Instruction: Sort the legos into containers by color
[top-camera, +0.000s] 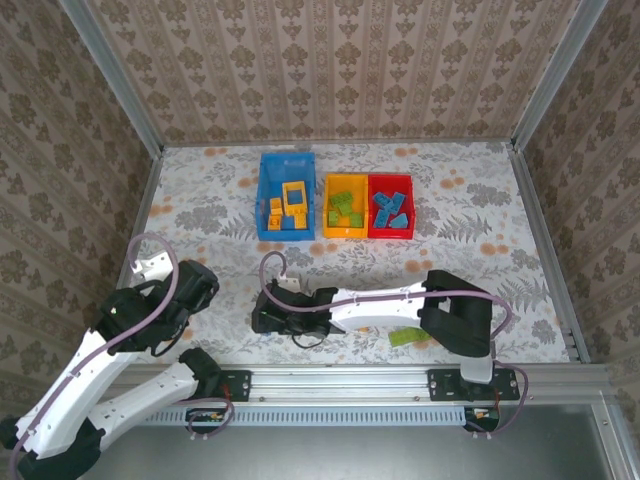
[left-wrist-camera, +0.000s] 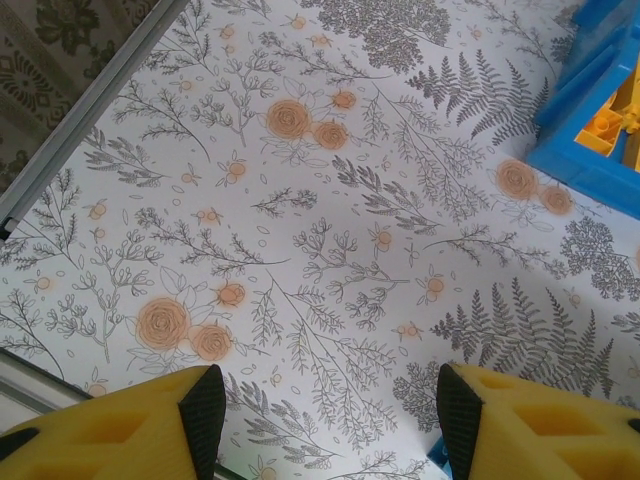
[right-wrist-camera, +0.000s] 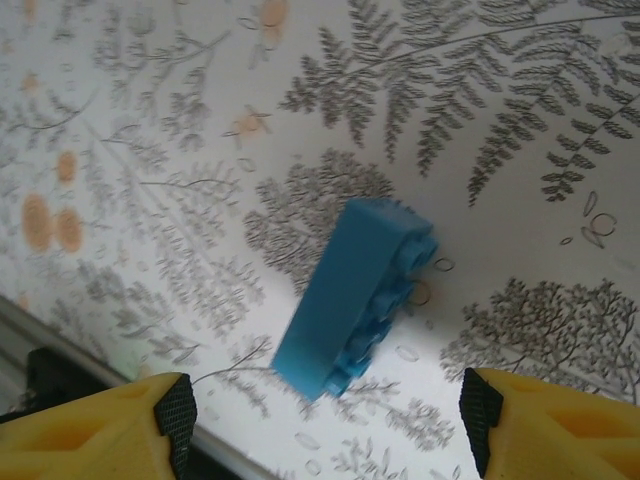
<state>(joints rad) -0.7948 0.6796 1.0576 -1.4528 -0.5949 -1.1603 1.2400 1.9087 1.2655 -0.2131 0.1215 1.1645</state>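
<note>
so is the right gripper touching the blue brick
Apart. The right wrist view shows bare table between the blue brick and the right gripper on both sides.

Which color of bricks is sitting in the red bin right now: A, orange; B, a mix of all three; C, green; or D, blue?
D: in the top view the red bin holds blue bricks, while the green bricks lie in the yellow-orange bin joined to it.
</note>
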